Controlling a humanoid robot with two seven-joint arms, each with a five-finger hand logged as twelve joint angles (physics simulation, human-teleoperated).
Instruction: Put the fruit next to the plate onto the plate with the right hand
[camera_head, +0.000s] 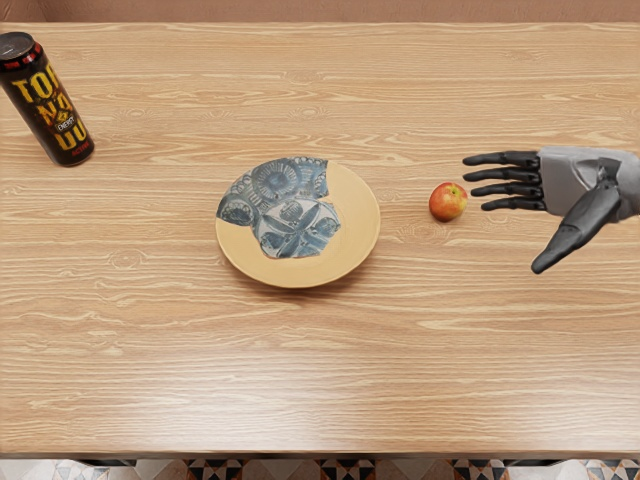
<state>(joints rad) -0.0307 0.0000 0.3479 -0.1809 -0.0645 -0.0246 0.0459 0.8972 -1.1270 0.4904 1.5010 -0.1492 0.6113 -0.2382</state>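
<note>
From the head view this looks like the reach step, with the grab not made yet. The right robot hand (545, 190) comes in from the right edge, released and holding nothing. Its fingers (500, 174) are stretched out straight toward the apple (448, 201) and the thumb hangs down below. The fingertips are near the fruit but apart from it. The apple sits on the surface (320, 380) just right of the plate (356, 236), not on it. I'd say the next move is to close the last gap, wrap fingers and thumb around the apple, lift, then carry it left over the rim. It's round, so a sloppy nudge could roll it off toward the plate or away. Nothing sits between hand, apple and plate. The energy drink can (46, 98) is way off in the far left corner, no bother at all. The left arm doesn't show.
</note>
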